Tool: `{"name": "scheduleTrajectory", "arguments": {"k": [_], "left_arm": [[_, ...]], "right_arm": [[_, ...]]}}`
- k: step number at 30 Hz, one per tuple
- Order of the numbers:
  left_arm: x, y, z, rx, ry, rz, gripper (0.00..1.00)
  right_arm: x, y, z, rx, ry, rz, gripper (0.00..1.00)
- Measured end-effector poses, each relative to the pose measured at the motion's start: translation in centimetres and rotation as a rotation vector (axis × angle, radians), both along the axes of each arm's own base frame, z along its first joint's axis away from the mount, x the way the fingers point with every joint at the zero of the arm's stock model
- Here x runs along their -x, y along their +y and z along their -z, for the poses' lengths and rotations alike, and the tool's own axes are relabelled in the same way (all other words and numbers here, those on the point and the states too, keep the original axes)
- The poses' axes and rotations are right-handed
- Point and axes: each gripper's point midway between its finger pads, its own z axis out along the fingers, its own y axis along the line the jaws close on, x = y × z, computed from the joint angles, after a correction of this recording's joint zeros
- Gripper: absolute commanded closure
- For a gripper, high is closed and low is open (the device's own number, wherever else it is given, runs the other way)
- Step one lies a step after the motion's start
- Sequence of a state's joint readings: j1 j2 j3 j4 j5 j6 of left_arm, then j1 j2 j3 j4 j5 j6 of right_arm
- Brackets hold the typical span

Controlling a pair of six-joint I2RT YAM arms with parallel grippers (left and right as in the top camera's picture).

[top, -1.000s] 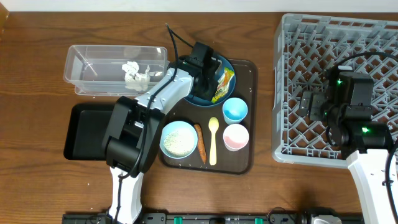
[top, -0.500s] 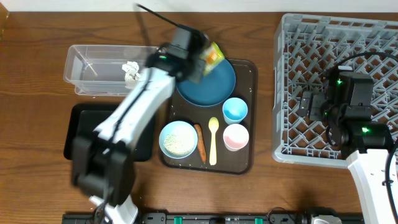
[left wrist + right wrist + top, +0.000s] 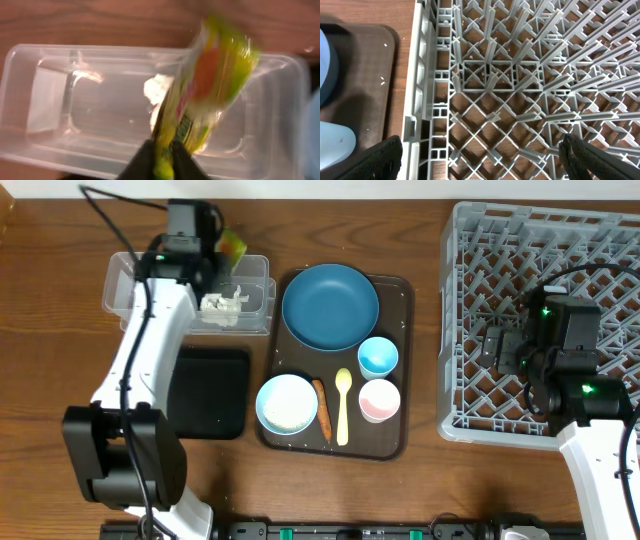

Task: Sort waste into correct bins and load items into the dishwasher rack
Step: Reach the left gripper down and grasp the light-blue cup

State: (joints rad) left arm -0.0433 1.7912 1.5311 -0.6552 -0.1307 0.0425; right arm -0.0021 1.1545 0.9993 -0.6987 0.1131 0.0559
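Observation:
My left gripper (image 3: 212,242) is shut on the yellow-green wrapper (image 3: 231,246) and holds it above the clear tub (image 3: 125,280); the wrist view shows the wrapper (image 3: 210,85) hanging over the tub (image 3: 45,100). Crumpled white tissue (image 3: 222,303) lies in the tub. The black tray (image 3: 215,395) sits below it. The dark-blue plate (image 3: 330,305), light-blue bowl (image 3: 287,402) with rice, carrot-like stick (image 3: 322,408), yellow spoon (image 3: 343,405), blue cup (image 3: 378,356) and pink cup (image 3: 379,400) rest on the brown serving tray (image 3: 400,435). My right gripper (image 3: 480,155) is open over the grey rack (image 3: 480,240).
The rack (image 3: 520,75) fills the right wrist view, with the serving tray's edge (image 3: 370,75) to its left. My left arm (image 3: 140,360) crosses over the tub and the black tray. Bare wooden table (image 3: 420,490) lies in front.
My left gripper has lifted the wrapper off the dark-blue plate and carried it left, over the clear tub. The right arm has not moved.

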Motion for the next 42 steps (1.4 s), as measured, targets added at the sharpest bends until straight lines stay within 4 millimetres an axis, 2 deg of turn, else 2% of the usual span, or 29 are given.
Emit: {"name": "scheduleTrajectory", "arguments": {"k": [2, 4, 6, 9, 13, 16, 22, 27, 29, 33, 39, 40, 41, 42], "left_arm": [[0.3, 0.4, 0.4, 0.006, 0.017, -0.018, 0.62], [0.4, 0.2, 0.5, 0.02, 0.021, -0.013, 0.61], [0.3, -0.5, 0.6, 0.042, 0.022, 0.004, 0.59], [0.4, -2.6, 0.7, 0.107, 0.031, 0.061, 0.59], [1.1, -7.2, 0.9, 0.212, 0.057, 0.179, 0.59], [2.3, -11.5, 1.0, 0.29, 0.089, 0.287, 0.59], [5.5, -19.5, 0.9, 0.374, 0.152, 0.488, 0.59], [8.1, -23.9, 1.2, 0.389, 0.19, 0.599, 0.58], [9.0, -24.9, 1.6, 0.387, 0.209, 0.625, 0.59], [10.4, -27.0, 3.3, 0.38, 0.262, 0.668, 0.58], [12.1, -29.2, 7.3, 0.356, 0.362, 0.707, 0.59], [12.4, -29.4, 8.1, 0.352, 0.382, 0.709, 0.64], [12.6, -29.6, 8.8, 0.348, 0.399, 0.709, 0.76], [12.8, -29.8, 9.4, 0.346, 0.415, 0.705, 0.81]], "right_arm": [[0.0, 0.0, 0.0, 0.0, 0.0, 0.0, 0.01], [0.0, 0.0, 0.0, 0.0, 0.0, 0.0, 0.01], [0.0, 0.0, 0.0, 0.0, 0.0, 0.0, 0.01], [0.0, 0.0, 0.0, 0.0, 0.0, 0.0, 0.01], [0.0, 0.0, 0.0, 0.0, 0.0, 0.0, 0.01], [0.0, 0.0, 0.0, 0.0, 0.0, 0.0, 0.01], [0.0, 0.0, 0.0, 0.0, 0.0, 0.0, 0.01], [0.0, 0.0, 0.0, 0.0, 0.0, 0.0, 0.01], [0.0, 0.0, 0.0, 0.0, 0.0, 0.0, 0.01], [0.0, 0.0, 0.0, 0.0, 0.0, 0.0, 0.01], [0.0, 0.0, 0.0, 0.0, 0.001, 0.0, 0.01], [0.0, 0.0, 0.0, 0.0, 0.001, 0.0, 0.01], [0.0, 0.0, 0.0, 0.0, 0.001, 0.0, 0.01], [0.0, 0.0, 0.0, 0.0, 0.001, 0.0, 0.01]]}}
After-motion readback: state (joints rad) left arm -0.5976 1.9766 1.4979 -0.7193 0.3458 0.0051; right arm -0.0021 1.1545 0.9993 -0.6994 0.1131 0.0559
